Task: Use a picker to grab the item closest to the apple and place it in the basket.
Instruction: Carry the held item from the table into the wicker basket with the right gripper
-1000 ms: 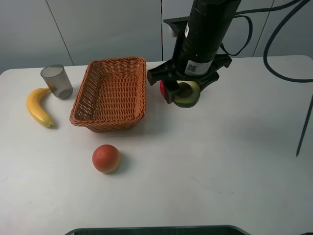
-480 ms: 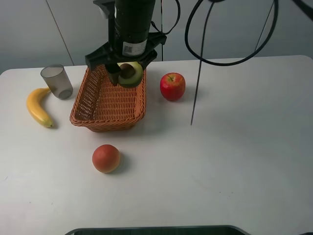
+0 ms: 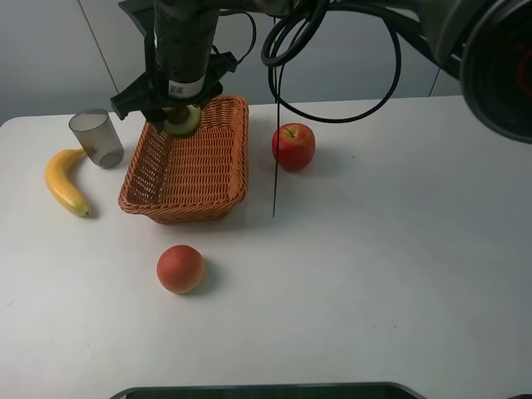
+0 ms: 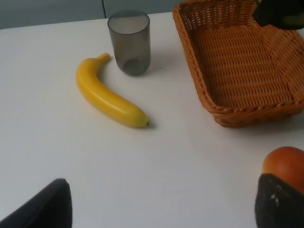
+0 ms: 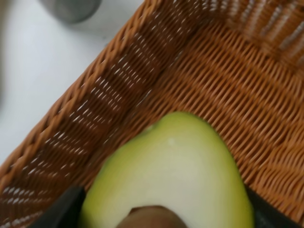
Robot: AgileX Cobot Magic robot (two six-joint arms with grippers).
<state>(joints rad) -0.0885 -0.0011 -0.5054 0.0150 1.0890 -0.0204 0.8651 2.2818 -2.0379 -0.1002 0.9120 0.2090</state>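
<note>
The right tool point(image 3: 180, 116) is clamped on the avocado half point(image 3: 182, 121), cut face and brown pit showing, over the far-left corner of the basket point(image 3: 184, 213). In the right wrist view the avocado half point(image 5: 175, 166) sits inside the line of the woven rim, with the basket wall point(image 5: 118, 95) close on 2 sides. I cannot tell whether it touches the basket floor. Most of the basket floor toward the near and right walls is bare weave.

The apple point(image 3: 293, 146) stands on the table point(image 3: 399, 266) just beside the basket's right wall, not touching it. A thin black cable point(image 3: 274, 166) hangs down between the two, its end near the basket's near-right corner.

Left of the basket, the grey cup point(image 3: 96, 138) stands upright near the rim, and the banana point(image 3: 62, 181) lies just to the left of it, close to the table's left edge. An orange-red fruit point(image 3: 180, 268) rests in front of the basket, apart from it. The right and front stretches of the table are wide and bare.

The left tool point(image 4: 164, 204) hovers high with its 2 fingers point(image 4: 47, 206) wide apart and nothing between them. The banana point(image 4: 107, 97), cup point(image 4: 129, 42) and basket rim point(image 4: 247, 111) lie ahead of it, and the orange-red fruit point(image 4: 285, 164) is just beside 1 finger.
</note>
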